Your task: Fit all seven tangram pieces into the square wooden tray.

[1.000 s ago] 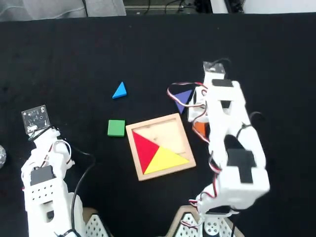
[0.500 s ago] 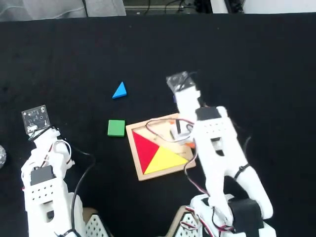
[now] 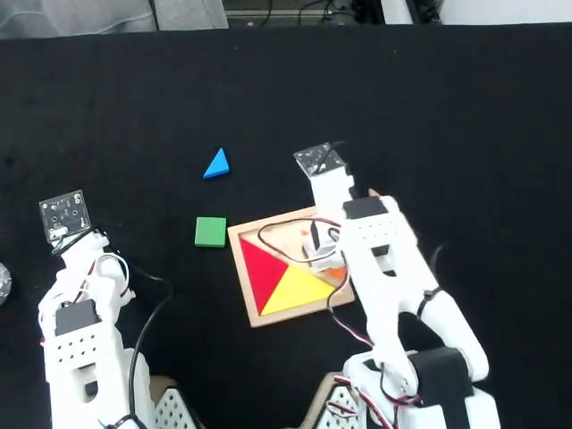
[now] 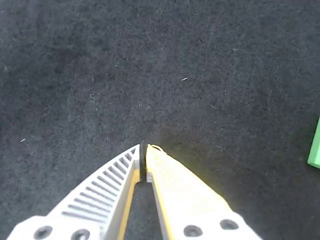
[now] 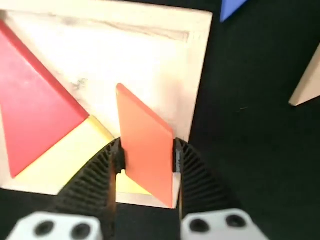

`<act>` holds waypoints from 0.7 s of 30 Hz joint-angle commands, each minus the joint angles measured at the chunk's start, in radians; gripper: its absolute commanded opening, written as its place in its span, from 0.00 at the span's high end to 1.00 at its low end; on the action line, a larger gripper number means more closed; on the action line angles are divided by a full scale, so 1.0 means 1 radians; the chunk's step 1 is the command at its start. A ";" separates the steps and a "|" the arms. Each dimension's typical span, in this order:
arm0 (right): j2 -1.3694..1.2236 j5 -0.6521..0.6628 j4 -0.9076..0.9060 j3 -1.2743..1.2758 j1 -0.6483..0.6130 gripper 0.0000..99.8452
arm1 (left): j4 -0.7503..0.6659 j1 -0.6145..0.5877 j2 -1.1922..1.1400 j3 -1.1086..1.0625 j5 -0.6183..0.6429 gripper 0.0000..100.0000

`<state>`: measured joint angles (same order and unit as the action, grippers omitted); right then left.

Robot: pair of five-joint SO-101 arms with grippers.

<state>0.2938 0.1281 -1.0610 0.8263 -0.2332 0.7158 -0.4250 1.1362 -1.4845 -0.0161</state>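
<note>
Grips the orange parallelogram (image 5: 145, 132) in the right end effector (image 5: 147, 155), 1 finger pressed on each of 2 opposite side edges. Holds it about flat over the square wooden tray (image 5: 198, 60), down at the tray corner nearest the right arm's base (touching the tray floor or just above it, cannot tell).

Inside the tray, finds 2 pieces lying flat: the red triangle (image 5: 35, 115) and the yellow triangle (image 5: 65, 157), touching along 1 edge and covering the half of the tray that faces the left arm. Shows pale bare wood across the other half of the tray.

Outside the tray, on the black worktop (image 3: 447, 107), finds 4 more things:
- the green square (image 3: 210, 231), just beside the tray's corner on the left arm's side
- the blue triangle (image 3: 216, 164), farther from the tray, beyond that square
- a corner of an indigo piece (image 5: 232, 6), near the tray's far corner
- the edge of a pale tan slab (image 5: 307, 82), off the tray's side toward the right arm (kind unclear)

Has the left end effector (image 4: 143, 150) well apart from the tray, past the green square, low over bare worktop. Has its 2 fingers shut tip to tip, nothing between them.
</note>
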 commanded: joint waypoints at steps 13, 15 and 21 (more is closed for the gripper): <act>-0.013 -0.032 0.037 0.012 -0.038 0.97 | -0.017 0.010 0.005 0.008 -0.006 0.97; -0.013 -0.032 0.032 0.013 -0.038 0.93 | -0.017 0.010 0.005 0.008 -0.006 0.97; -0.013 -0.025 0.031 0.015 -0.041 0.79 | -0.017 0.010 0.005 0.008 -0.006 0.97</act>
<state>0.2785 0.1036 -1.0334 0.8431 -0.2608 0.7158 -0.4250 1.1362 -1.4845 -0.0161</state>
